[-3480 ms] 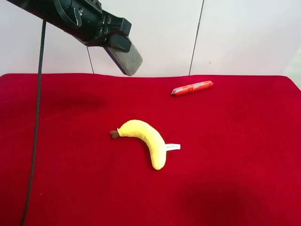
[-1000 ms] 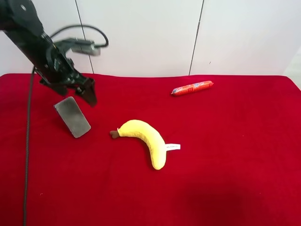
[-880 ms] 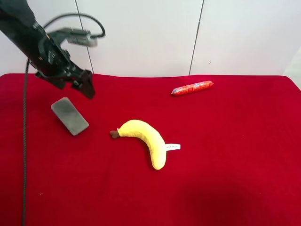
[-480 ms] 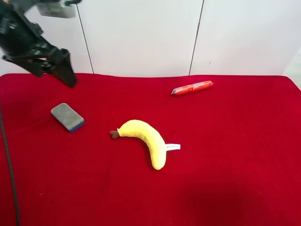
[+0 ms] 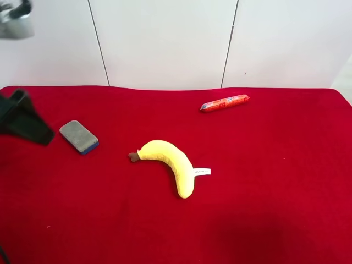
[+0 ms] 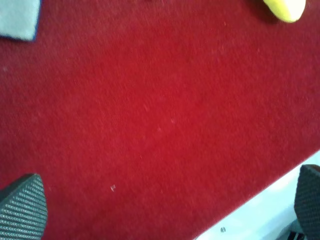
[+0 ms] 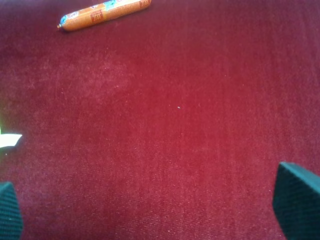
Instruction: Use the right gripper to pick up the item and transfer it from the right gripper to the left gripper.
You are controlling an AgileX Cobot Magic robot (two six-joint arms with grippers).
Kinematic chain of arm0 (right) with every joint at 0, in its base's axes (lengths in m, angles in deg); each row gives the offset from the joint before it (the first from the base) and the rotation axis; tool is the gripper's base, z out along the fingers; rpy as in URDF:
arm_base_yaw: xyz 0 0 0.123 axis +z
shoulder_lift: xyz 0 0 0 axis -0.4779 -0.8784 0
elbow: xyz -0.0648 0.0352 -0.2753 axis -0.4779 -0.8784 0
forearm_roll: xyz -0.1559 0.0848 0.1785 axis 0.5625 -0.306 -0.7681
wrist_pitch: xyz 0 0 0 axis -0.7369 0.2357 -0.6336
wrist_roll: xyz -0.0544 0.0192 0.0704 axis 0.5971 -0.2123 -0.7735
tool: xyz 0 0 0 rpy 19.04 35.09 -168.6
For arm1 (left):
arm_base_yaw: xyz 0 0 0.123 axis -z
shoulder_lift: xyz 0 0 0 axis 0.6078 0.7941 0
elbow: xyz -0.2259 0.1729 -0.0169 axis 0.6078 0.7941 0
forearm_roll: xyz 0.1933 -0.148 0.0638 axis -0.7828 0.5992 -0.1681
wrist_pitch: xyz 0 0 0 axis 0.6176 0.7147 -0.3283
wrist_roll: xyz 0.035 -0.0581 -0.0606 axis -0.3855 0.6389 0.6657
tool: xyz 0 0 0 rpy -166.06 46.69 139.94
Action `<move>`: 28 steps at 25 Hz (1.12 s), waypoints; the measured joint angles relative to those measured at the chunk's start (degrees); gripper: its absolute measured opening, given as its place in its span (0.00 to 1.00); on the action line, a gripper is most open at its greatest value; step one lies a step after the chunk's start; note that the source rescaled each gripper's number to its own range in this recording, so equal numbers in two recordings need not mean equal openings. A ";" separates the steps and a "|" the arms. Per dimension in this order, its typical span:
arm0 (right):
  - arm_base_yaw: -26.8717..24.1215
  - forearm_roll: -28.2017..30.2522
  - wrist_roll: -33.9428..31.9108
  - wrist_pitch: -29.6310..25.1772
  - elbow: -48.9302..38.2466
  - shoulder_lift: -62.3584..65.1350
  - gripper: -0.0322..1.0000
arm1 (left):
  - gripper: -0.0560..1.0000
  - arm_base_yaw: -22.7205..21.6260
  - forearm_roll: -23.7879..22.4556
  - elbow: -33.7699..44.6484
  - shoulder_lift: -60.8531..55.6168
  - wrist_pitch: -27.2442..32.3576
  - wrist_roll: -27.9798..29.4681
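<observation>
Now the grey eraser block (image 5: 79,137) with its blue underside is lying flat on the red cloth (image 5: 264,181) at the left of the exterior high frame, touching no gripper. Just to its left, at the frame's left edge, a dark finger of the left gripper (image 5: 25,122) is showing, apart from the block. In the left wrist view the left gripper (image 6: 165,200) is holding its two textured fingertips (image 6: 22,207) spread far apart at the lower corners, with bare cloth between them; a corner of the eraser block (image 6: 19,19) is sitting in the upper left and the tip of the yellow banana (image 6: 286,9) in the upper right.

The plush banana (image 5: 168,162) is resting at the centre of the exterior high frame, and the sausage stick (image 5: 224,103) is lying above and right of it, well apart.

In the right wrist view the right gripper (image 7: 150,210) is likewise spread wide, gripping nothing, its green fingertips (image 7: 296,200) at the lower corners, with the sausage stick (image 7: 103,13) at the upper left.
</observation>
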 joint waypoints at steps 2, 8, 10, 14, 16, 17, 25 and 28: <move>0.00 0.00 0.00 0.00 0.00 0.00 1.00 | 1.00 0.00 0.00 3.66 -3.94 -0.45 0.00; 0.00 0.00 0.00 0.00 0.00 0.00 1.00 | 1.00 0.00 -0.32 14.56 -17.12 -6.47 2.51; 0.00 0.00 0.00 0.00 0.00 0.00 1.00 | 1.00 0.00 -0.86 17.66 -23.04 -8.79 5.03; 0.00 0.00 0.00 0.00 0.00 0.00 1.00 | 1.00 0.00 -4.42 21.99 -33.08 -10.19 9.65; 0.00 0.00 0.00 0.00 0.00 0.00 1.00 | 1.00 0.00 -7.17 23.08 -37.84 -10.25 11.01; 0.00 0.00 0.00 0.00 0.00 0.00 1.00 | 1.00 0.00 -8.07 23.23 -39.90 -10.25 11.97; 0.00 0.00 -0.05 0.00 0.00 0.00 1.00 | 1.00 -5.56 -11.67 23.60 -49.65 -10.61 15.12; 0.00 0.00 -0.05 0.00 0.00 0.00 1.00 | 1.00 -9.12 -11.42 23.60 -52.39 -10.61 14.32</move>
